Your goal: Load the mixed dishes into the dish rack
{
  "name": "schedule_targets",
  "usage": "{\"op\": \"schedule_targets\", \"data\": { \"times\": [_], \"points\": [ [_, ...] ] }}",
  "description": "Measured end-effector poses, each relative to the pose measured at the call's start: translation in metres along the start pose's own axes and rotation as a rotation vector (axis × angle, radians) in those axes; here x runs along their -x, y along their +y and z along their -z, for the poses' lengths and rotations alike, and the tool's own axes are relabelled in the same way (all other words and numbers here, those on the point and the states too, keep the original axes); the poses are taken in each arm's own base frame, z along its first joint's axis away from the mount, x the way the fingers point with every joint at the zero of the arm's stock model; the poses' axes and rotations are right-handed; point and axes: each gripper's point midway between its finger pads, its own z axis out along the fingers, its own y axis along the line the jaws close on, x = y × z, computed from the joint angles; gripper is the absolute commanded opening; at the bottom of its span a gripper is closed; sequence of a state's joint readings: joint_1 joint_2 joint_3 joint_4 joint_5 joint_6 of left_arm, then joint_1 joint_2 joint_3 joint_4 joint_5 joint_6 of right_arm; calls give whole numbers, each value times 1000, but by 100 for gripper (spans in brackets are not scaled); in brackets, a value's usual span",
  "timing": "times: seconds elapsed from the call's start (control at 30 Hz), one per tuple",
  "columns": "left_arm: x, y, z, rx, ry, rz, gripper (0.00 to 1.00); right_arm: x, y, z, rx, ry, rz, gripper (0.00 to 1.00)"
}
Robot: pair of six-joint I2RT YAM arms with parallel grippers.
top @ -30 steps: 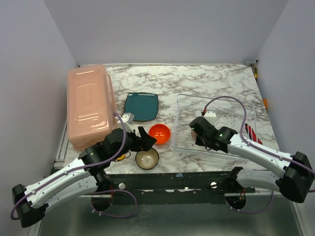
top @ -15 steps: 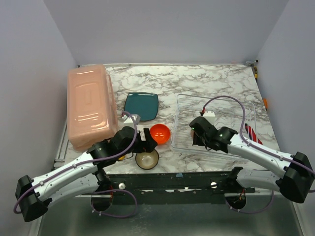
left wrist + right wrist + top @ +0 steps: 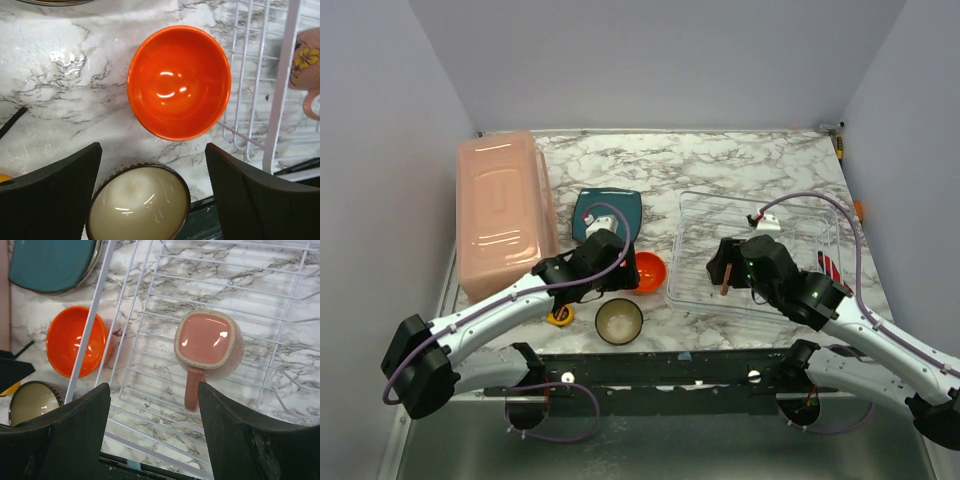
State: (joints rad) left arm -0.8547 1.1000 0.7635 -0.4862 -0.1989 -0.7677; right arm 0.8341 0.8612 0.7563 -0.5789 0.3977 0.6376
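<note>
Claw on my right arm (image 3: 152,390) hangs released, jaws wide apart with nothing between them. The mug (image 3: 207,340) sits below it, mouth down on the wire grid of the dish rack (image 3: 705,225), and neither finger touches it. I judge the mug to be loaded, so that arm's part of this step looks finished.

My left claw (image 3: 152,150) is also spread and empty. It hovers over the bench (image 3: 720,160) above the orange bowl (image 3: 179,82), which stands upright just outside the rack's left rim. The brown bowl (image 3: 137,205) with the cream inside sits just beside it, on the near side. The teal plate (image 3: 620,208) lies flat further back, apart from both bowls.

So one dish is in the rack and three remain on the bench. I take the step in hand to be picking up the orange bowl.

That move calls for lowering the left claw so one finger goes inside the bowl and the other outside its wall. It should pinch on the side away from the brown bowl so I don't knock it. Then I must lift the bowl over the rack's rim and set it down clear of the mug. The right arm should pull back first to make room.
</note>
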Motion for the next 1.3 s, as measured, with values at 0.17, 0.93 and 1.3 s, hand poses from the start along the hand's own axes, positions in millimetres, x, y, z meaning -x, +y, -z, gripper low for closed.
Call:
{"op": "schedule_targets", "data": {
  "times": [0.17,0.93,1.3],
  "points": [
    [7,11,-20,61,26,-10,69,13,5,7,38,-56,-7,83],
    [-8,20,-79,155,129,-87,23,24,51,32,320,-75,-17,100],
    [-4,25,-77,133,118,-56,0,13,54,22,306,-5,3,100]
  ]
}}
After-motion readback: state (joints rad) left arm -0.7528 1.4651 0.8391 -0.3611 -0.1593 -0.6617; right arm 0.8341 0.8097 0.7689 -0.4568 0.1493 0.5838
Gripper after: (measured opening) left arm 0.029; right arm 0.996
